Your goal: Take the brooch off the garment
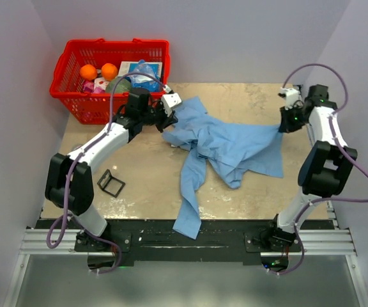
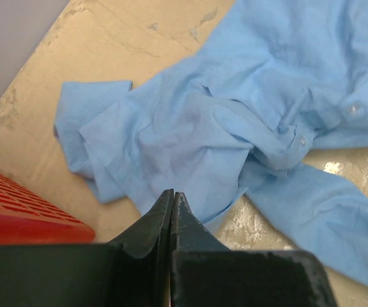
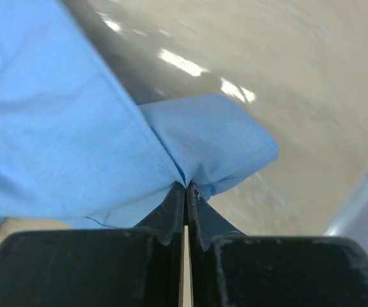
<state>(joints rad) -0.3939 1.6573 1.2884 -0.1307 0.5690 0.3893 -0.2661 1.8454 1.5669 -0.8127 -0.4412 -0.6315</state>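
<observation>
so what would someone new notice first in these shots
The light blue shirt sprawls across the middle of the table, pulled out toward the right side, where the right gripper is shut on a corner of it. After that comes the bright red basket at the far left corner. The left gripper is shut at the shirt's left end, close by the basket.

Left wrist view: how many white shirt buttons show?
2. One button near the right edge; another button lower left of it, both on the shirt. Folds may hide more.
</observation>
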